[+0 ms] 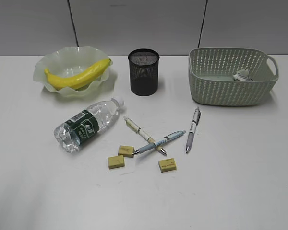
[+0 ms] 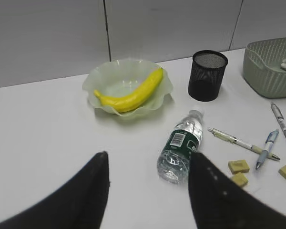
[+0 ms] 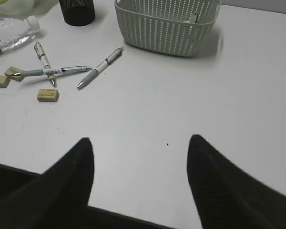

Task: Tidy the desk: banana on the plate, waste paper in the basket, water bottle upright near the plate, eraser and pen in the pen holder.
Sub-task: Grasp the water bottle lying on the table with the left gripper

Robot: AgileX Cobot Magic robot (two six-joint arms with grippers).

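Lying curved inside the wavy-rimmed plate (image 1: pixel 42 75) at the back left of the desk (image 1: pixel 240 182): the banana (image 1: pixel 79 75), one end resting against the ruffled rim. Sitting in the far right corner of the perforated basket (image 1: pixel 221 91): the crumpled waste paper (image 1: pixel 242 74). Standing upright between plate and basket: the black mesh pen holder (image 1: pixel 144 72).

Lying on its side in front of the plate, cap pointing toward the pen holder: the water bottle (image 1: pixel 86 124), dark green label facing up. Resting just right of the bottle: three pens. Crossing each other near their tips: the cream pen (image 1: pixel 144 135) and the blue-grey pen (image 1: pixel 159 142). Lying apart to the right, angled toward the basket: the silver pen (image 1: pixel 193 129). Scattered close around the pen tips: three yellowish erasers, namely the left eraser (image 1: pixel 116 161), the middle eraser (image 1: pixel 126 151) and the right eraser (image 1: pixel 167 165).

Hovering above the desk, well short of the bottle, fingers spread wide and holding nothing: the left gripper (image 2: pixel 148 191). Hanging over bare tabletop at the front edge, also spread wide and holding nothing: the right gripper (image 3: pixel 140 181).
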